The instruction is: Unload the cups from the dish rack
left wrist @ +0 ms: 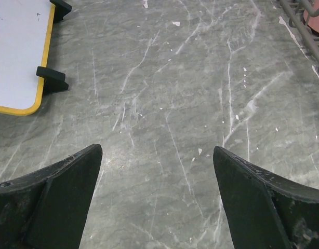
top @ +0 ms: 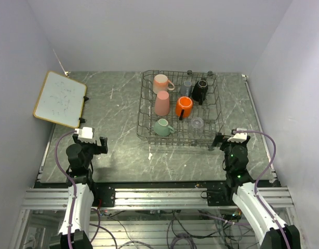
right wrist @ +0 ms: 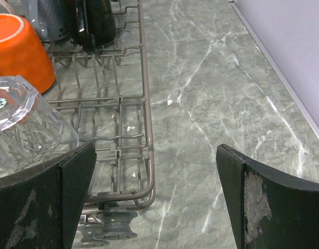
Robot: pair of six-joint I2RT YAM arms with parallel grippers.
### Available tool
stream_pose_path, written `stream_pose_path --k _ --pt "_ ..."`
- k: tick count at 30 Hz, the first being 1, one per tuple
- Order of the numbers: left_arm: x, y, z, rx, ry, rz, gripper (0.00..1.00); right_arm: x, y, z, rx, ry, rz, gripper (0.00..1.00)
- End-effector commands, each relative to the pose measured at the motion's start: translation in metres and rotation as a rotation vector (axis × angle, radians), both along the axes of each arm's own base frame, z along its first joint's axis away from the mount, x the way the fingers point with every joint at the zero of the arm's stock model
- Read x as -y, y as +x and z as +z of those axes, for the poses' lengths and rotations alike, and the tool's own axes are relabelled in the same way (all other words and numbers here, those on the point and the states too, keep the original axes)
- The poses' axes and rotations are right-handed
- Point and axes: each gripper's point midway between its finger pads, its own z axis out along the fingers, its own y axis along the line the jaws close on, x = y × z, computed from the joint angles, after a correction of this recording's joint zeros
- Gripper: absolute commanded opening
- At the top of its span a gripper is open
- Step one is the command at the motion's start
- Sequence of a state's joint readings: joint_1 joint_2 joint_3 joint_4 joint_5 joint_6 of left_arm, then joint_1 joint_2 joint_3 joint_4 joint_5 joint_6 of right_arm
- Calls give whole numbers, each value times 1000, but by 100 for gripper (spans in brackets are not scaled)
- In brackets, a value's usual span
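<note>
Logging positions. Dish rack sits on the marble worktop against the far edge, right of centre. All seven cups are inside it:
- pale pink mug at the rack's far-left
- tall pink tumbler just nearer than that mug
- mint green mug by the near rim
- orange mug about central
- grey-blue cup and black mug side by side toward the far right
- clear glass, base up, toward the rack's near-right corner

Left gripper hangs over bare worktop toward the near-left corner, fingers spread wide, nothing between them.

Right gripper is low, just outside the rack's near-right corner on the side toward the worktop's right edge. Its fingers are spread and empty.

Wood-framed whiteboard rests tilted at the left edge, toward the far-left corner.
</note>
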State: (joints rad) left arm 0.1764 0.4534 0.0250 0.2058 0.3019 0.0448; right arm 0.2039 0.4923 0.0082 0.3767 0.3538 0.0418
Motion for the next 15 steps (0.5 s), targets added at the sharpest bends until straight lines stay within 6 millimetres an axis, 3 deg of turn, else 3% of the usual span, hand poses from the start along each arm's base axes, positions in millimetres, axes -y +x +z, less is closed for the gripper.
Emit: stream_pose_path --k 1,15 --pt "4 6 23 75 19 -31 99 2 -9 -29 -43 -20 1 100" --pt "5 6 23 77 19 -35 99 2 -9 -30 -50 -19 1 100"
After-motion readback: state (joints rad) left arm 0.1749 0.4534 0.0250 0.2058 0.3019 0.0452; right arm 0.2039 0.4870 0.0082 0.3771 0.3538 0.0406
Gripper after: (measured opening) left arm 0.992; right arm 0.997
